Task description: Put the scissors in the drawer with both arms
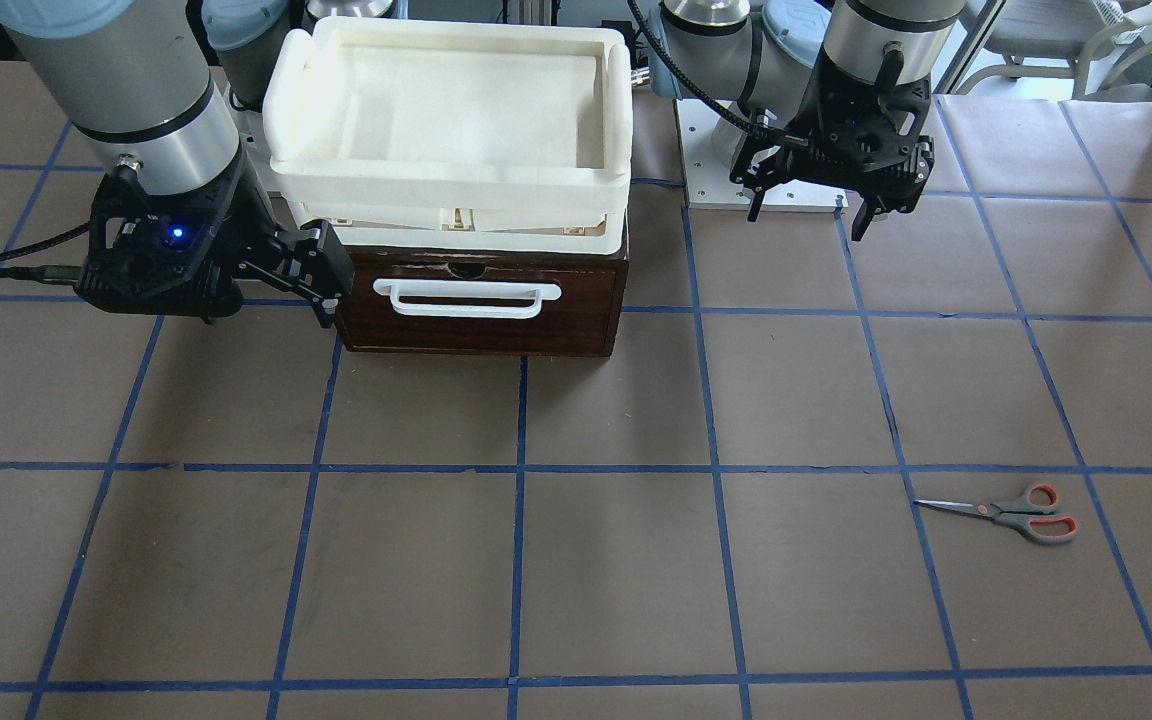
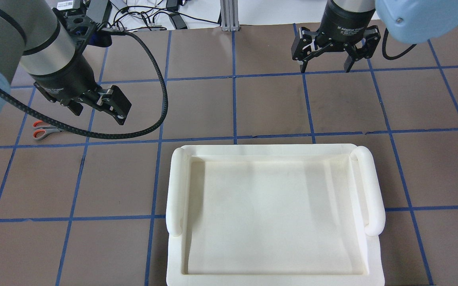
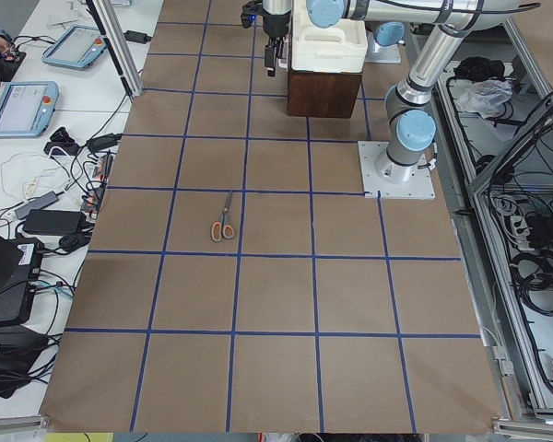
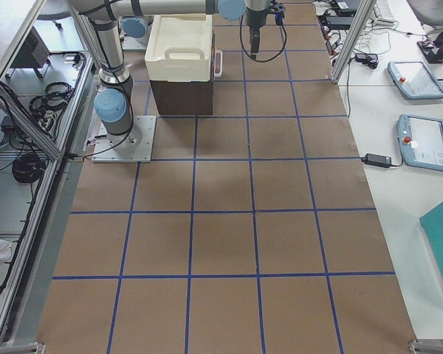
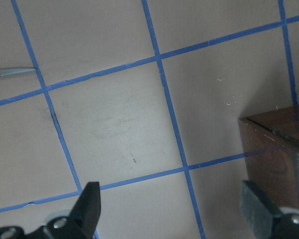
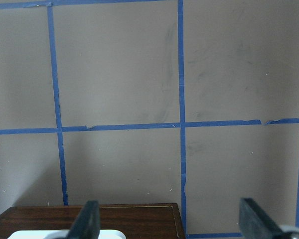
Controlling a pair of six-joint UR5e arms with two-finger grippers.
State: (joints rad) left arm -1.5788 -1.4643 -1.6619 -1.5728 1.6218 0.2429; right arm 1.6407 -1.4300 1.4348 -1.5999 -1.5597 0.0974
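Note:
The scissors (image 1: 1011, 514) lie flat on the brown table, grey handles with orange-red loops, blades closed; the overhead view shows only their handles (image 2: 42, 132) behind the cable. The dark brown drawer (image 1: 481, 325) is closed, its white bar handle (image 1: 466, 298) facing away from the robot. My left gripper (image 1: 806, 215) is open and empty, hovering near the robot's base, well short of the scissors. My right gripper (image 1: 266, 305) is open and empty, just beside the drawer's front corner. The right wrist view shows the drawer's bottom front edge between its fingers.
A cream-white plastic tray (image 1: 446, 190) sits on top of the drawer and covers it in the overhead view (image 2: 173, 190). Blue tape lines grid the table. The left arm's black cable (image 2: 149, 115) loops over the table near the scissors.

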